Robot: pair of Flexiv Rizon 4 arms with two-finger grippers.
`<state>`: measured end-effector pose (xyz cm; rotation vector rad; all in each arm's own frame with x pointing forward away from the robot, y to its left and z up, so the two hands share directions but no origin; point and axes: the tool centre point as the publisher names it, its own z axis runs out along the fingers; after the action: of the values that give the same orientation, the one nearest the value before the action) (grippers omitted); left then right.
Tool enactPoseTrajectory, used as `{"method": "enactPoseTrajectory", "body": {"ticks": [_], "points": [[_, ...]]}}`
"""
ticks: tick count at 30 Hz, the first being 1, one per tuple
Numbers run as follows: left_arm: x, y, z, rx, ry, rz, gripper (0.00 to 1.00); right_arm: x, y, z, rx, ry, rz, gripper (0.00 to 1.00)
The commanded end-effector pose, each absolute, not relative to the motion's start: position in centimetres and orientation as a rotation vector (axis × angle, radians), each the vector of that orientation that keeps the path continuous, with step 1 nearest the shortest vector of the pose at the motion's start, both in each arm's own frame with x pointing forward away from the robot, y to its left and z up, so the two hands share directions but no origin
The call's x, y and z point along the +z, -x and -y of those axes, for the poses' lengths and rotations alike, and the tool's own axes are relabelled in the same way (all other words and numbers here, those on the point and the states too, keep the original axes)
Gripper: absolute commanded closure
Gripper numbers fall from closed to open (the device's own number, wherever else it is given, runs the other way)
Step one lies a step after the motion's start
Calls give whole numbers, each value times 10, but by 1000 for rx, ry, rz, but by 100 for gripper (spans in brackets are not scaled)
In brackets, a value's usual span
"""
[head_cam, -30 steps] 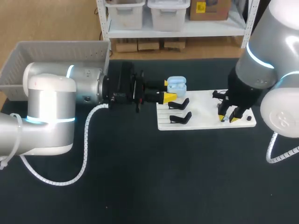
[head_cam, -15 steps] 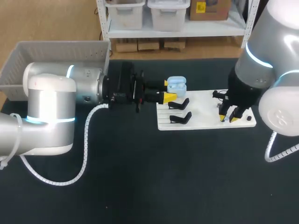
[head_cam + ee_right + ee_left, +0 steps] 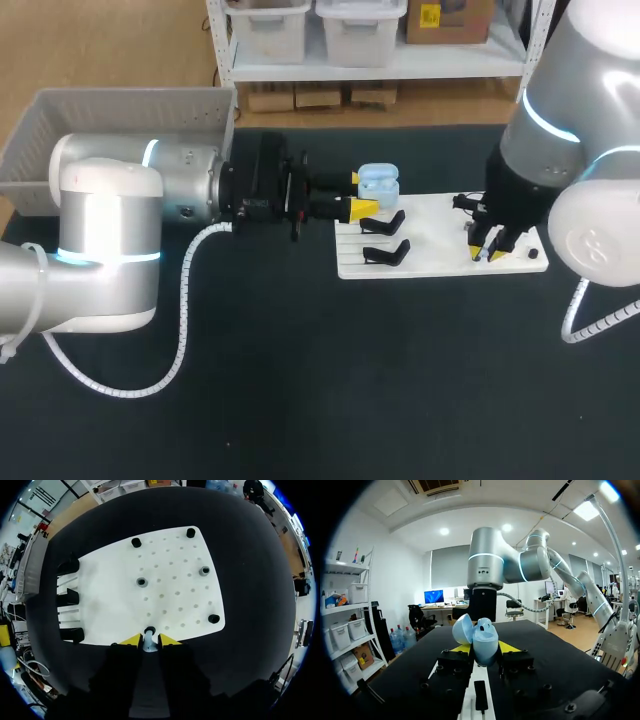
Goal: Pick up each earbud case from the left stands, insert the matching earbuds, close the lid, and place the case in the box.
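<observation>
The left claw [image 3: 485, 649] was clamped on the open blue earbud case [image 3: 484, 636]; the right claw [image 3: 149, 641] pinched a small earbud [image 3: 149, 636], with the white board [image 3: 170, 590] beneath it.

Left end effector [image 3: 358, 193] level, clamping earbud case [image 3: 378, 181]; right end effector [image 3: 488, 252] downward, pinching earbud [image 3: 149, 632].
</observation>
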<state>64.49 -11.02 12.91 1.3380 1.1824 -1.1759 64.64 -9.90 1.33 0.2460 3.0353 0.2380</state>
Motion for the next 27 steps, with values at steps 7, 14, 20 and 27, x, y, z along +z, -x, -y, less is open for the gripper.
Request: {"method": "enactPoseTrajectory", "body": {"ticks": [7,14,20,27], "points": [[128,-644,110,-1172,-1334,-1180,100,55,-627,94,246,-229,-3017,100],[128,-644,110,-1172,-1334,-1180,100,119,-611,87,254,-100,-2986,100],[128,-644,110,-1172,-1334,-1180,100,181,-601,68,234,130,-3027,100],[128,-644,110,-1172,-1334,-1180,100,223,-594,37,189,344,-3119,100]]}}
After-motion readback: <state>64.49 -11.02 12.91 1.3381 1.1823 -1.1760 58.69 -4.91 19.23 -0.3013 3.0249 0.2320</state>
